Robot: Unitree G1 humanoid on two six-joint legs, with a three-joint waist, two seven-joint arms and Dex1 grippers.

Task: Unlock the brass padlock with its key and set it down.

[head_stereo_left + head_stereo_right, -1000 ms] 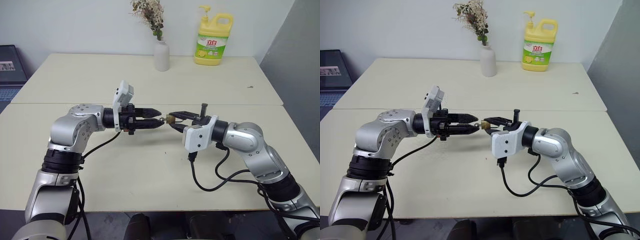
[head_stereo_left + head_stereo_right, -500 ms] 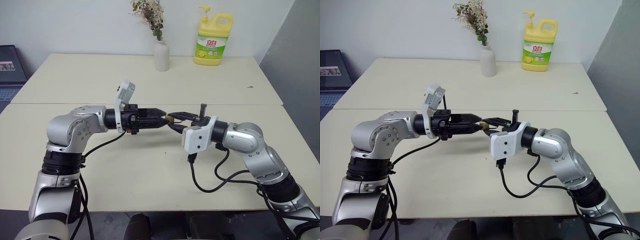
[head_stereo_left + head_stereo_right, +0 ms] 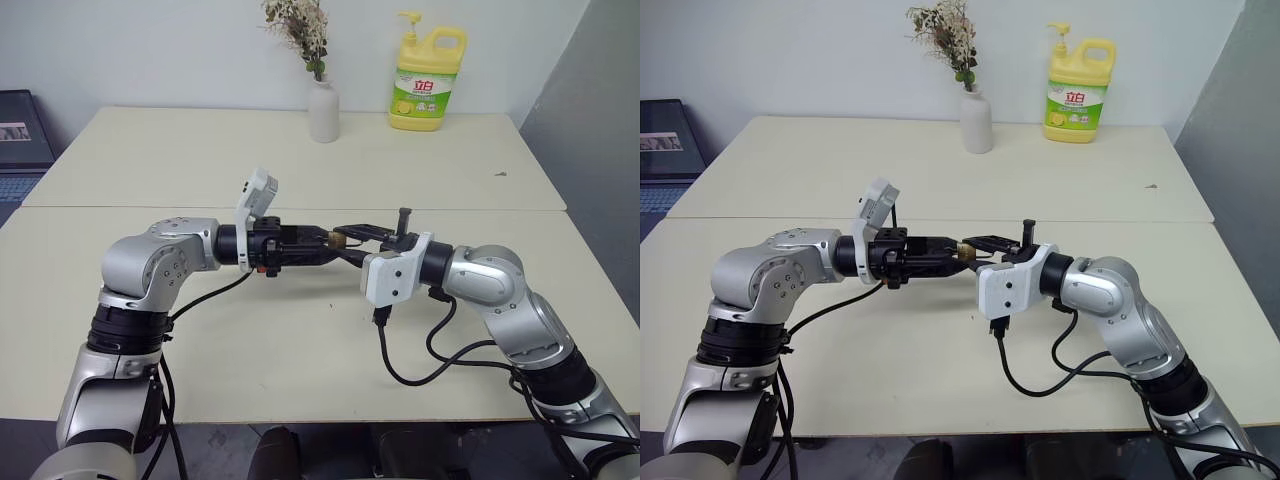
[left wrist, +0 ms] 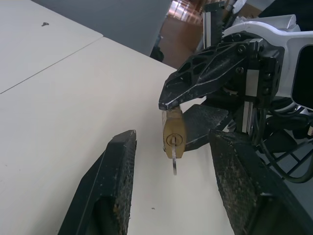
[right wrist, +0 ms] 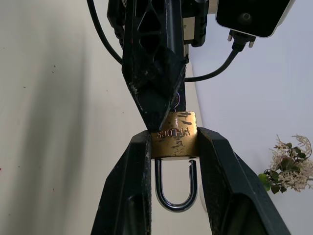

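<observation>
Gripping one padlock (image 5: 173, 134) above the table (image 3: 300, 330), the right tool (image 5: 173, 147) is facing the left tool (image 4: 171, 161), spread around its one key (image 4: 174, 155).

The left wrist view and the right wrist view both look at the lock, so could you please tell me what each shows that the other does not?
The left wrist view alone shows the thin silvery key in the keyway, the left gripper open around it. The right wrist view alone shows the silver shackle loop and stamped lettering, plus dried flowers. Both show the small golden brass padlock clamped in the right gripper.
</observation>
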